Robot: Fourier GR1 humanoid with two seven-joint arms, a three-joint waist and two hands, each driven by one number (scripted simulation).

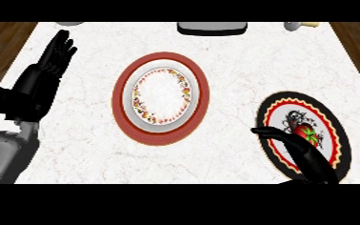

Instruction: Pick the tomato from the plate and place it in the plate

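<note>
Right robot hand [306, 155], fingers uncurled, just beside tomato [306, 132] on black-rimmed plate [295, 97]: centre over tomato before closing; red-rimmed plate [119, 102], likely destination, left of tomato.

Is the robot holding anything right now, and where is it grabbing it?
Nothing yet. The right hand is open beside the tomato on its plate; the left hand rests open.

One view, head camera. Looks steeply down on counter [84, 138] from near side, facing far edge at 12 o'clock. Mid range: full counter width in shot, brown wood [14, 38] showing at 10 and 2. Red-rimmed plate [121, 100] dead centre, black-rimmed plate [339, 143] at 4. Left hand [53, 62] at 10, right hand [302, 152] at 5.
</note>
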